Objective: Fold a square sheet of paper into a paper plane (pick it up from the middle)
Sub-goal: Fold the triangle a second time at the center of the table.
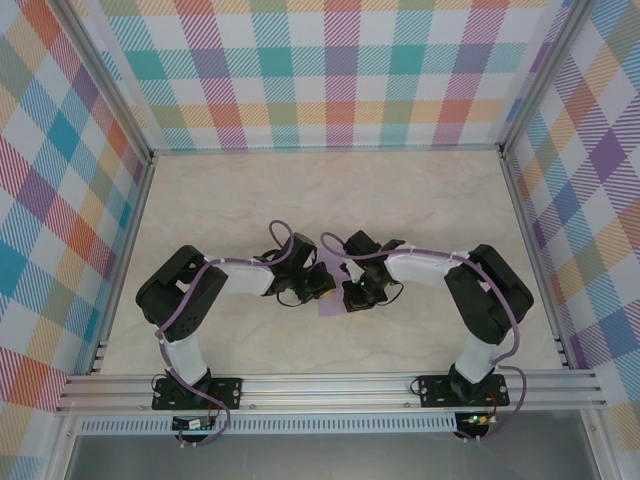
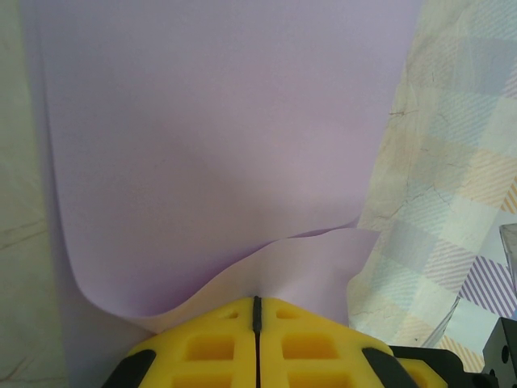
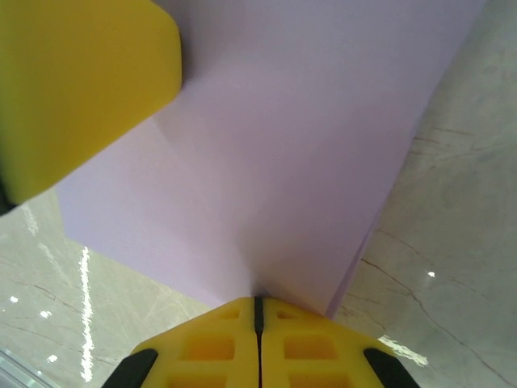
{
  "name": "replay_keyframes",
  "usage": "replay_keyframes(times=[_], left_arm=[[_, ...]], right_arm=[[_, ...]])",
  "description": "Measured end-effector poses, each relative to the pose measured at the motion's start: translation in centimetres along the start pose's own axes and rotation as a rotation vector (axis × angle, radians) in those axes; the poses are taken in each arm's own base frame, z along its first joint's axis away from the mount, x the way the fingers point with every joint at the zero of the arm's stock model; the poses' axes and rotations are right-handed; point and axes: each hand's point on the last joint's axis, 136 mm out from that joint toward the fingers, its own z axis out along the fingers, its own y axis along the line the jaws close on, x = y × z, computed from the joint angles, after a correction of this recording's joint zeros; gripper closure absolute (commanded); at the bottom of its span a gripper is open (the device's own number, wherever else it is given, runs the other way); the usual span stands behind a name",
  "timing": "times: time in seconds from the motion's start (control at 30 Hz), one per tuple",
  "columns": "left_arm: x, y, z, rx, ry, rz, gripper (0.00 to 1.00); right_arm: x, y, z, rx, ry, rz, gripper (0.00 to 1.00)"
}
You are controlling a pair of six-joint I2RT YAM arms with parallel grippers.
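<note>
Top view, arms: both bend inward and meet near the middle of the table [image 1: 400, 200], inside plaid walls [image 1: 340, 70].
Top view, sheet: the square sheet of paper [image 1: 331, 292] lies between the two wrists; only a small lavender patch of it shows.
Top view, grippers: the left gripper [image 1: 318, 285] is at the sheet's left side and the right gripper [image 1: 352, 293] at its right. Their jaws are too small here to judge.
Left wrist view, gripper: the yellow fingers [image 2: 210, 347] are pressed together, pinching the sheet's near edge.
Left wrist view, sheet: that edge lifts and curls up to the fingertips, and the rest spreads far and flat.
Right wrist view, gripper: the yellow fingers [image 3: 307, 347] are pressed together on the sheet's near edge.
Right wrist view, sheet: a faint crease runs far from the fingertips, and a second layer shows along the right edge.
Right wrist view, other gripper: a yellow finger [image 3: 81, 89] of the left gripper sits at the sheet's far left.
</note>
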Motion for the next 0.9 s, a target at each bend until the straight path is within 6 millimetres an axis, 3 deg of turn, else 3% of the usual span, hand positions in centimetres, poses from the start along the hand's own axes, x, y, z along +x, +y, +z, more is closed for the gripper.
replay_keyframes(times=[0.53,0.9], left_arm=[[-0.1,0.0,0.0,-0.006,-0.004,-0.001,0.94],[-0.1,0.0,0.0,-0.006,-0.004,-0.001,0.94]], right_arm=[[-1.3,1.5,-0.6,-0.08,-0.029,-0.012,0.94],[-1.7,1.1,-0.4,-0.057,-0.043,-0.012,0.94]])
